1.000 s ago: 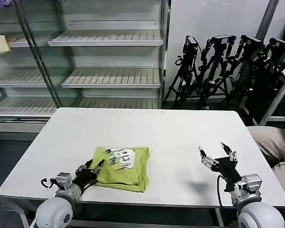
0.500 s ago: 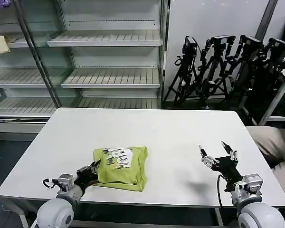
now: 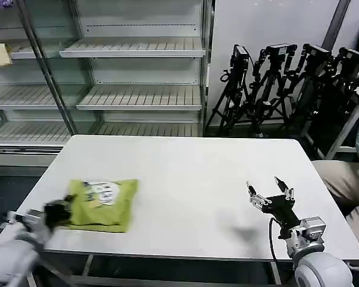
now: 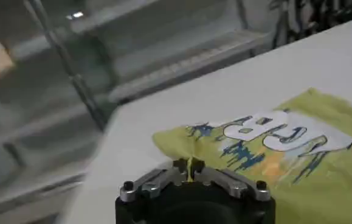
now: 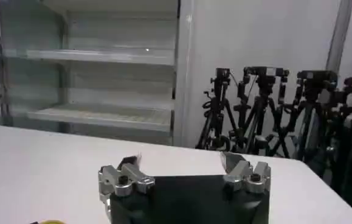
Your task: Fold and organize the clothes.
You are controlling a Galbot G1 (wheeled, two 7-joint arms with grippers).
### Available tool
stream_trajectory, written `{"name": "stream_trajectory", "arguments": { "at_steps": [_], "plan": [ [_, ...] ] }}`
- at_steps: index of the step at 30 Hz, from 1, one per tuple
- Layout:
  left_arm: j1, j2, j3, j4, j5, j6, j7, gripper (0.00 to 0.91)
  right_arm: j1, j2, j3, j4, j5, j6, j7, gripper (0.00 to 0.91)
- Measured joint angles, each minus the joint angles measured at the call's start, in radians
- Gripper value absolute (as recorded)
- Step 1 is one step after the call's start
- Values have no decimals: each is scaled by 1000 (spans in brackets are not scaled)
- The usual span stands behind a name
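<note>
Left gripper [image 3: 61, 210]: low at the table's near left edge, fingers pinched on the T-shirt's edge.
Right gripper [image 3: 269, 192]: raised over the table's right side, fingers spread, holding nothing.
T-shirt [image 3: 103, 203]: folded flat on the white table [image 3: 197, 173], near left, print up.
Shelves [image 3: 137, 54]: bare racks behind.

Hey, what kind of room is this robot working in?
Probably a robotics lab or test studio: bare retail-style shelves behind the white table, and a cluster of tripods against the wall.
</note>
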Motion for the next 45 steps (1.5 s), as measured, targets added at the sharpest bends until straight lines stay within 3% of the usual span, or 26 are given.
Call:
{"name": "stream_trajectory", "arguments": {
  "at_steps": [5,11,16,23,28,33,37,45],
  "plan": [
    [26,110,-168,25,28,-12,81,0,10,7,-5,-12,0,5,-2,907],
    [42,138,-233,-57,86,-17,144,0,0,7,4,-14,-3,12,-7,907],
    [40,70,-139,-176,198,-20,164,0,-18,2,20,-7,-2,13,-7,907],
    [62,-69,159,-324,355,-12,131,10,-45,7,46,-1,-3,17,-8,907],
    [58,-188,363,-357,449,-8,75,10,-55,0,66,2,-1,18,-7,907],
    [6,-295,482,-329,497,-1,26,10,-51,-16,83,4,7,16,-3,907],
    [-57,-332,518,-313,497,13,9,10,-44,-27,85,3,12,14,-3,907],
    [-137,-332,529,-305,411,45,-34,10,-18,-33,68,-20,12,9,1,907]
  ]
}}
